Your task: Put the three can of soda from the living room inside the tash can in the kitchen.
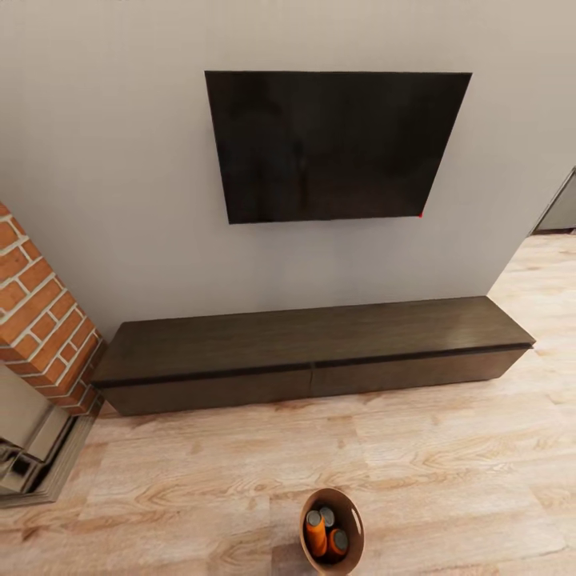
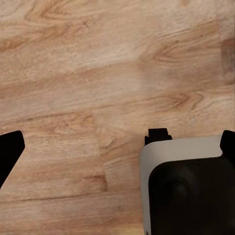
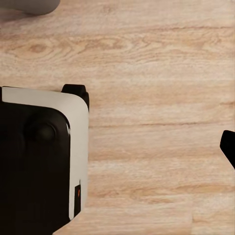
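From my head camera, left to right: brick fireplace [image 1: 36, 320], dark low cabinet [image 1: 312, 352] under the wall TV [image 1: 336, 144], light plank floor [image 1: 448, 448]. The tash can [image 1: 352, 524] stands on the floor in front of the cabinet, holding soda cans [image 1: 326, 532]. Left gripper [image 2: 117, 147] fingers spread wide; right gripper's too.

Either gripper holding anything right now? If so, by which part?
Nothing is held. Both wrist views show only light wood plank floor and part of my own body between the spread black fingertips. The orange soda cans sit in the coppery-brown round bin, untouched.
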